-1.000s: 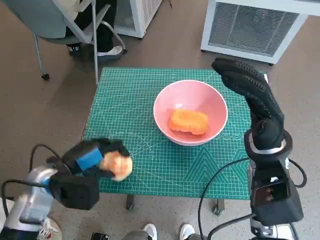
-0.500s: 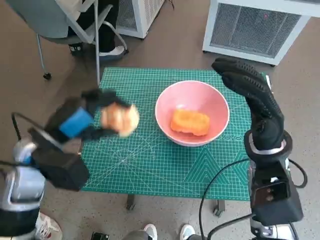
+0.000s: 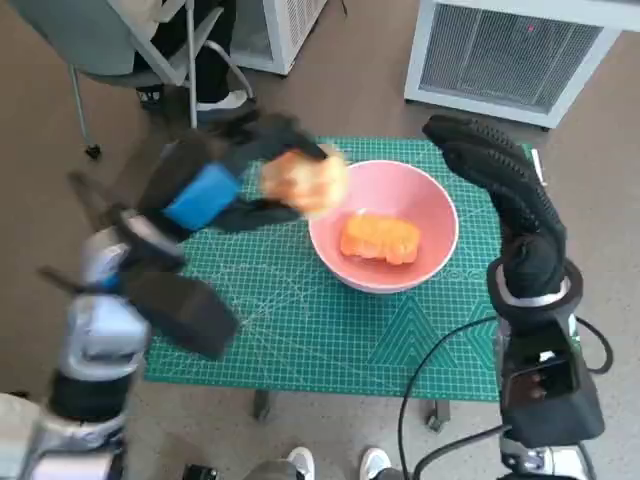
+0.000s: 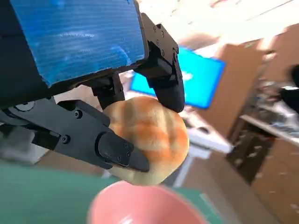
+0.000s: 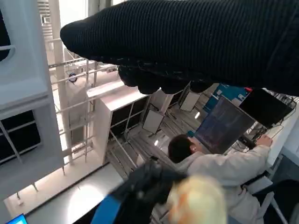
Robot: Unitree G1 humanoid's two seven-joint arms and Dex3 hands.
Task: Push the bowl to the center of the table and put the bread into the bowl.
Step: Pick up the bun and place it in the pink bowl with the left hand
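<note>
Head view: left hand (image 3: 215,180) grips the bread (image 3: 303,180) over the bowl's (image 3: 440,240) rim; right hand (image 3: 495,170) spread, holding nothing.

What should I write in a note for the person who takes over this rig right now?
Left hand: grips a bread roll in the air, at the bowl's rim on the robot's left.
Right hand: holds nothing, fingers stretched out past the bowl's other side.
Pink bowl: on the green mat, about mid-table, with an orange bread piece inside.
Done: bowl looks centred.
Left: carry the roll over the bowl and let go.
</note>
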